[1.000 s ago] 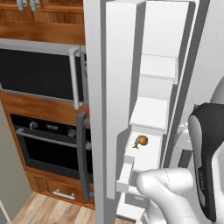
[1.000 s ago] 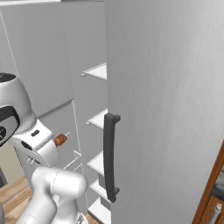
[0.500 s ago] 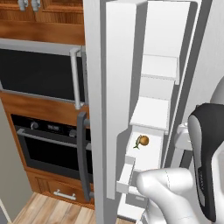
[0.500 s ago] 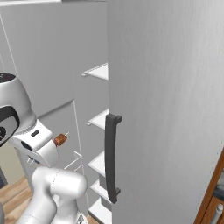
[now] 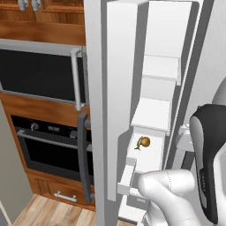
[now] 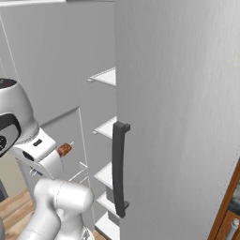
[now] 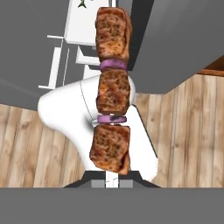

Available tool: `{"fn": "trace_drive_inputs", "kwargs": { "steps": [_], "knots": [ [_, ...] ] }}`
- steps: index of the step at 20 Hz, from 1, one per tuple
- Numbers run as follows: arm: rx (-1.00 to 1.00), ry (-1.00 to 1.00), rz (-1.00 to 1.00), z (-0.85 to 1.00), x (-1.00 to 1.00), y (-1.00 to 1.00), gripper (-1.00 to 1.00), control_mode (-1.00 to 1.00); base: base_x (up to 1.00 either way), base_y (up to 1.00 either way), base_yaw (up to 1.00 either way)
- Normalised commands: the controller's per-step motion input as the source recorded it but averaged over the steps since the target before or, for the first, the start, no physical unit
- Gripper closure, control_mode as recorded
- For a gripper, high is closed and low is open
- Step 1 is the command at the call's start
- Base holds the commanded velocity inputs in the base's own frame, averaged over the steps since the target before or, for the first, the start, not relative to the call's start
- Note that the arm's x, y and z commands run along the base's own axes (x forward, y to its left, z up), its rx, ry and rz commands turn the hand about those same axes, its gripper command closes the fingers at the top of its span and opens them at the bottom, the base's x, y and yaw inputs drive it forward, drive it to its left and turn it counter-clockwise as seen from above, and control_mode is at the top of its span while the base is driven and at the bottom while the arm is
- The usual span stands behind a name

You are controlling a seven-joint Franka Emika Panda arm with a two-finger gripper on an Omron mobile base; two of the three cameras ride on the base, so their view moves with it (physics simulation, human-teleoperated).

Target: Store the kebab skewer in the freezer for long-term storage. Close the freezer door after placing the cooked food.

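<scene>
My gripper (image 7: pixel 112 178) is shut on the bottom end of the kebab skewer (image 7: pixel 111 92). The stick, threaded with brown grilled chunks and purple rings, rises up the middle of the hand view. From the right base view, the kebab skewer's reddish tip (image 6: pixel 64 149) pokes out of the white hand toward the freezer's white shelves (image 6: pixel 107 126). The freezer (image 5: pixel 152 110) stands open as a narrow column of white shelves. The freezer door (image 5: pixel 95 110) is swung out, edge-on, with its dark bar handle (image 5: pixel 83 163) facing left.
A small round orange-brown item (image 5: pixel 143 142) lies on a lower freezer shelf. The refrigerator's other pale grey door (image 6: pixel 187 117) is closed, with a dark handle (image 6: pixel 119 173). A black microwave (image 5: pixel 37 73) and wall oven (image 5: pixel 48 148) sit in wooden cabinets to the left. Wooden floor lies below.
The scene has drifted only slightly in the base views. The kebab skewer stays in the gripper beside the open freezer.
</scene>
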Motion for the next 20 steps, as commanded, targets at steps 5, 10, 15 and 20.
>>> {"fn": "trace_drive_inputs", "kwargs": {
  "steps": [5, 10, 15, 20],
  "knots": [
    [0.0, -0.07, -0.03, -0.15, 0.02, 0.0, 1.0, -1.0, 0.0, 0.0, 0.0],
    [0.0, -0.19, -0.06, -0.24, 0.23, 0.0, 1.0, -1.0, 0.0, 0.0, 0.0],
    [0.0, -0.08, -0.04, -0.08, 0.53, 0.11, 1.0, -1.0, 0.0, 0.0, 0.0],
    [0.0, -0.01, -0.03, -0.11, 0.52, 0.07, 1.0, -1.0, 0.0, 0.0, 0.0]
  ]
}}
